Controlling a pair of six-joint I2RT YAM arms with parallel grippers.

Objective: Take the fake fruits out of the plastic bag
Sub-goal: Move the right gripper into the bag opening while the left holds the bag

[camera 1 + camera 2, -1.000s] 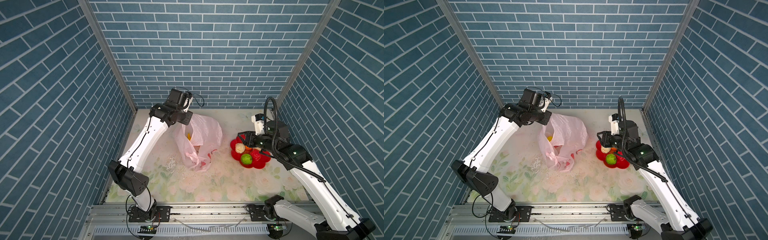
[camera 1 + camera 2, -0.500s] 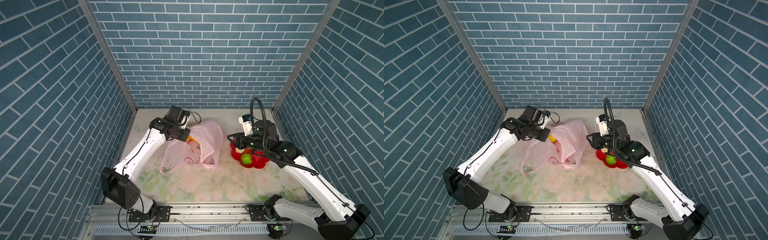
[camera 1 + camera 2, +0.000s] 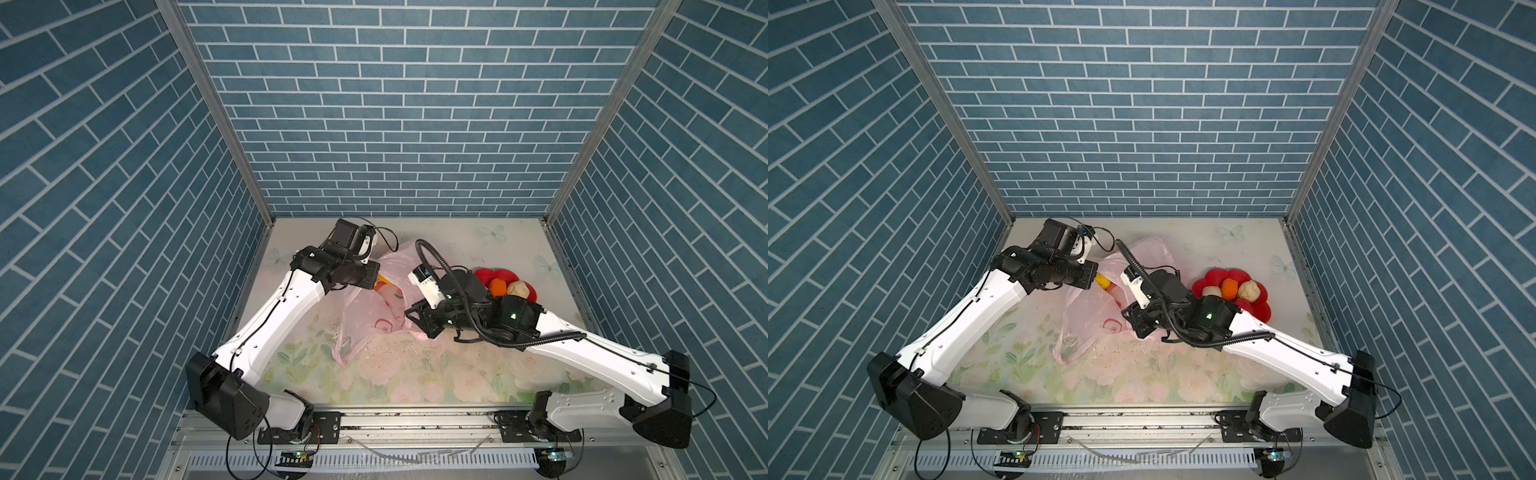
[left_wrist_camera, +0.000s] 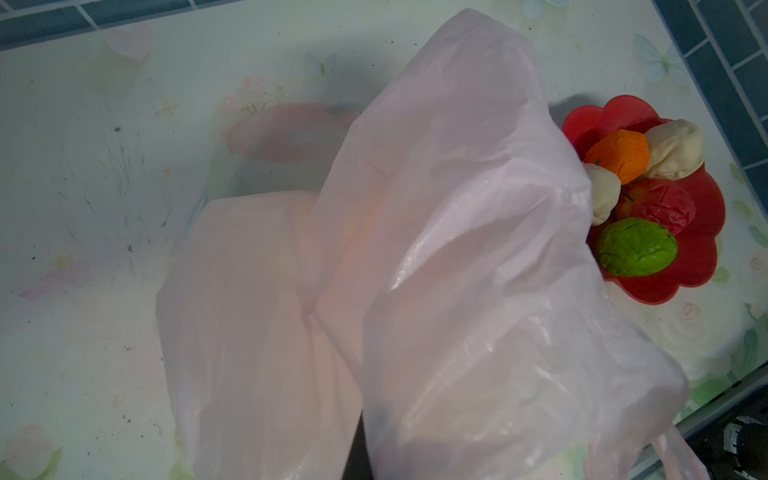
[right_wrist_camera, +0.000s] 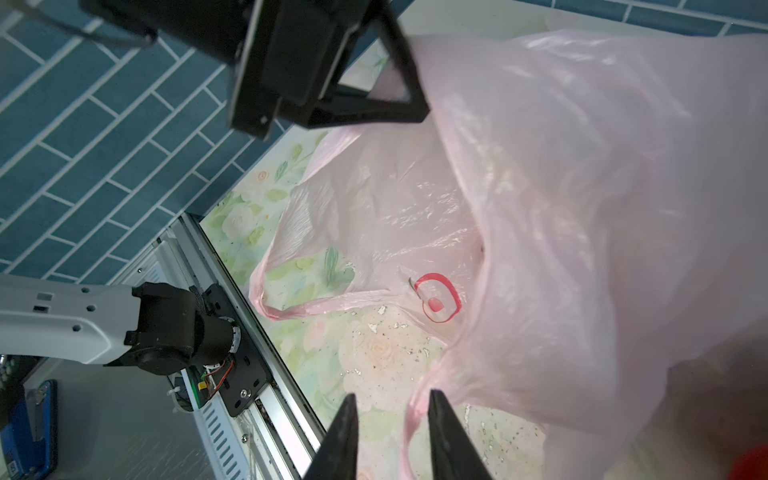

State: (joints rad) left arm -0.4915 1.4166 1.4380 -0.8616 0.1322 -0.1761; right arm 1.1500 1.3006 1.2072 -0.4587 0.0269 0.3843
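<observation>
The left gripper was closed on the upper edge of the thin translucent pale-pink plastic bag, which hung from it down to the floral-printed tabletop. In the left wrist view, the draped film hid its fingers almost completely. The right gripper was well above the tabletop at the near side of the bag, its jaws a narrow gap apart. A pink loop handle strip ran between them, but contact with either finger could not be determined. Just beside the left gripper, the end of a yellow plastic banana showed at the bag mouth; the rest of it was hidden under the film. To the right of the bag lay a red flower-shaped plate, with a small gap between them. The plate held a small orange piece, two beige lumpy pieces, a bumpy red ball and a bumpy green ball. In both top views, the right arm covered the two balls and the near part of the plate. One corner of the right wrist view was a dark blur.
</observation>
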